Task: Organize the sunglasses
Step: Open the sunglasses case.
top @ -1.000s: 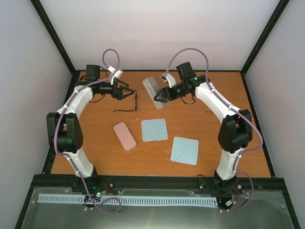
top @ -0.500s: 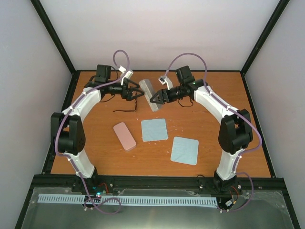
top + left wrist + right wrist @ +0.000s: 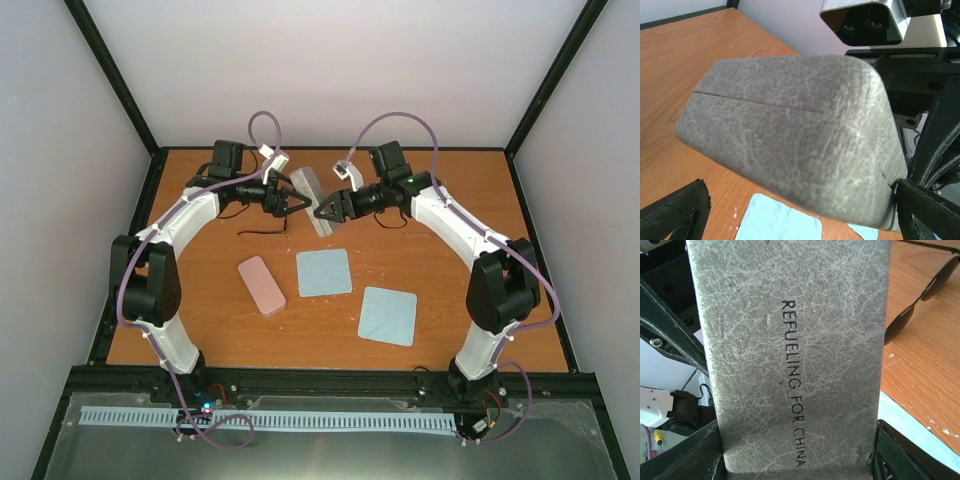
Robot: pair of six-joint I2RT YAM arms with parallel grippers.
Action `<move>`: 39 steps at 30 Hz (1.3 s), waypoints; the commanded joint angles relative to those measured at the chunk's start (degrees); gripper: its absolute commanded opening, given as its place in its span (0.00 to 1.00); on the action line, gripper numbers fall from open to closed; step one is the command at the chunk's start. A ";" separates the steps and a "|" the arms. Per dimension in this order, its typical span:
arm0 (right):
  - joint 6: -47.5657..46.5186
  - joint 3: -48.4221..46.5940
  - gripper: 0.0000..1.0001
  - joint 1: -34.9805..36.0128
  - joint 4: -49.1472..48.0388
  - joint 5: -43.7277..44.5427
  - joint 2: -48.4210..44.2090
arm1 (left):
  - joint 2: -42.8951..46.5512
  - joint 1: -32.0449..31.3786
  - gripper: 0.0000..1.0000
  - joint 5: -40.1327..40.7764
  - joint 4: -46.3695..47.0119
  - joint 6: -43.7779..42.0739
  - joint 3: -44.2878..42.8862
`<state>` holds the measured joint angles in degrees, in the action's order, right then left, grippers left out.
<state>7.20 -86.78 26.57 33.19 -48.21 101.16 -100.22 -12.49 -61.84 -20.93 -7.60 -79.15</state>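
Observation:
The black sunglasses (image 3: 264, 229) lie folded out on the table left of centre; their dark lenses also show in the right wrist view (image 3: 901, 321). The reddish-brown sunglasses are out of view. My right gripper (image 3: 324, 211) is shut on the grey case (image 3: 313, 197), its fingers pressed on both long edges (image 3: 790, 340). My left gripper (image 3: 293, 200) is open, its jaws spread wide around the case's other end (image 3: 790, 130); its right finger is at the case's edge, its left finger stands apart.
A pink case (image 3: 261, 284) lies at front left. Two pale blue cloths (image 3: 324, 272) (image 3: 388, 315) lie in the middle and right front. Black frame posts border the orange table (image 3: 450, 200).
My left gripper has swung right, away from the black sunglasses, to the grey case. My right gripper has carried the case slightly left to meet it.

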 commanded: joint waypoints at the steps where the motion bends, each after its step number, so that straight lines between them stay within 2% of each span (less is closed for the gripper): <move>1: -0.15 1.03 0.03 0.63 -2.96 -3.48 -5.18 | 0.41 0.20 1.00 4.98 0.72 -1.81 1.61; 11: 1.36 3.35 0.03 0.57 -5.39 -4.41 -8.38 | -0.92 0.19 1.00 8.24 0.42 -4.54 3.42; 26: -0.15 4.91 0.03 0.59 -0.61 -3.94 -11.21 | -6.58 0.19 0.99 13.66 -0.10 -6.06 -0.43; 29: 0.49 5.98 0.03 0.51 -0.49 -0.67 -11.86 | -6.80 0.19 0.99 13.88 -0.29 -6.16 -1.26; 36: 3.67 2.74 0.03 -2.26 5.15 18.23 -5.94 | -2.15 0.19 1.00 13.03 0.00 -5.23 -1.19; 39: 5.89 -0.05 0.03 -5.92 5.51 19.47 -0.91 | 1.45 0.27 1.00 14.11 -0.02 -5.51 0.19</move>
<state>10.00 -82.76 24.80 38.17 -34.37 95.04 -104.53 -12.58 -49.67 -21.19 -12.16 -78.46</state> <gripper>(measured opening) 0.676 0.995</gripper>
